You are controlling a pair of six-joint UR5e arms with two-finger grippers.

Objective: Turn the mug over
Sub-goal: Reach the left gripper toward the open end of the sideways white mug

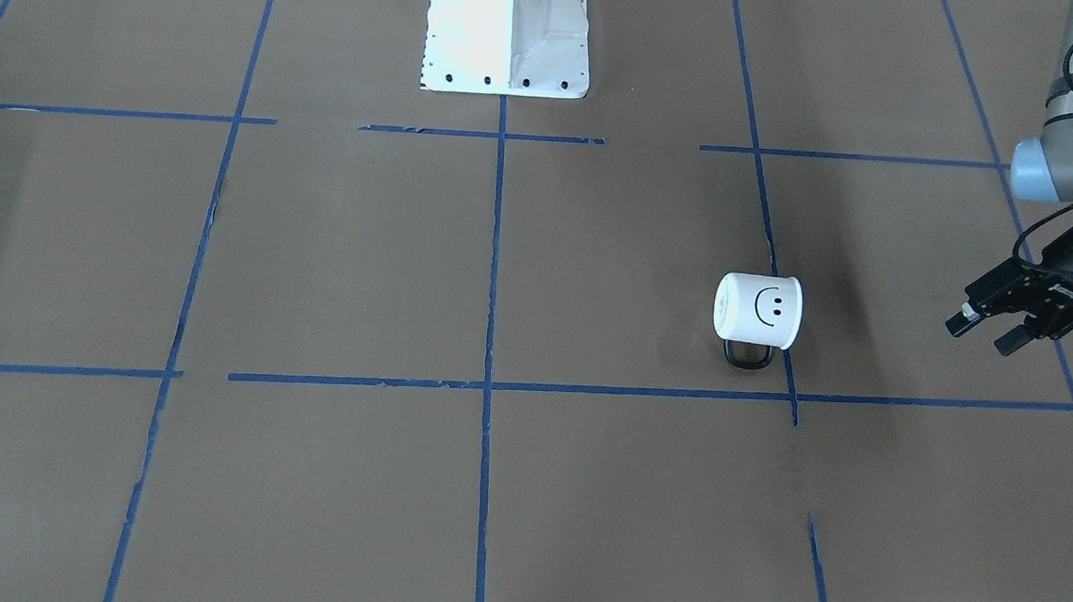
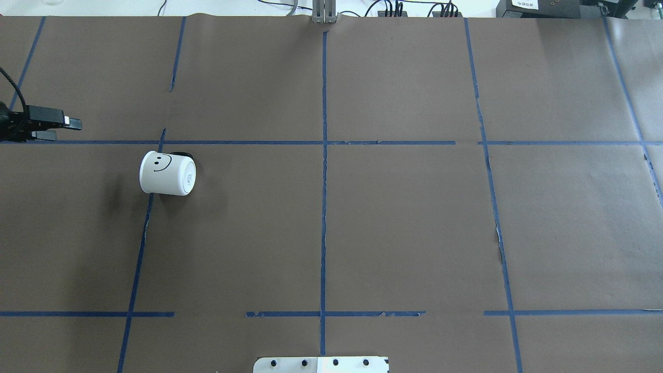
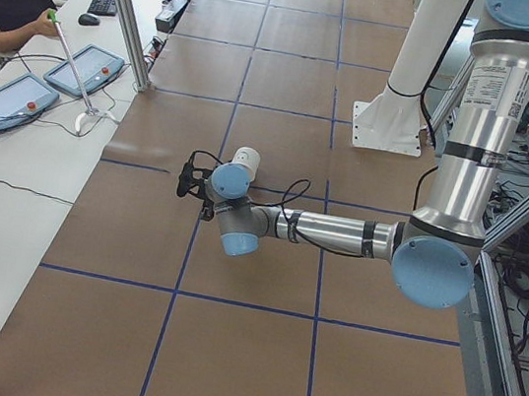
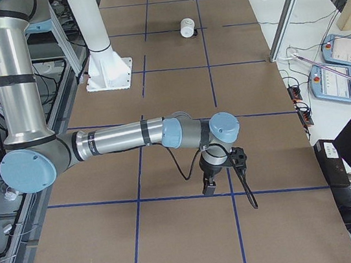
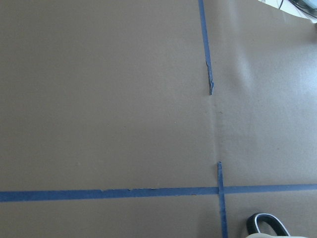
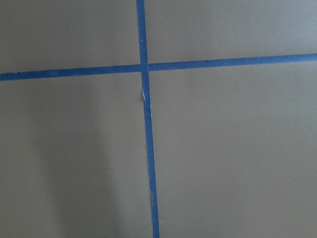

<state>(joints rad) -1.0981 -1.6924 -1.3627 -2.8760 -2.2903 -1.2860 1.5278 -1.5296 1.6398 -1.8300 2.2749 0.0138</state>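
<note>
The white mug [image 1: 758,309] with a black smiley face lies on its side on the brown table. Its black handle [image 1: 746,353] rests on the table on the operators' side, and its flat bottom faces the table's middle. It also shows in the overhead view [image 2: 167,173], the exterior left view [image 3: 245,160] and the exterior right view [image 4: 187,27]. Only the handle [image 5: 267,225] and a sliver of the white body show in the left wrist view. My left gripper [image 1: 980,334] is open and empty, off to the mug's outer side, also seen overhead [image 2: 62,129]. My right gripper [image 4: 209,185] shows only in the exterior right view, low over the table; it is open.
The white robot base [image 1: 509,25] stands at the table's middle near edge. Blue tape lines [image 2: 323,181] divide the brown paper into squares. Operators' tablets [image 3: 74,70] and cables lie on the side bench beyond the table.
</note>
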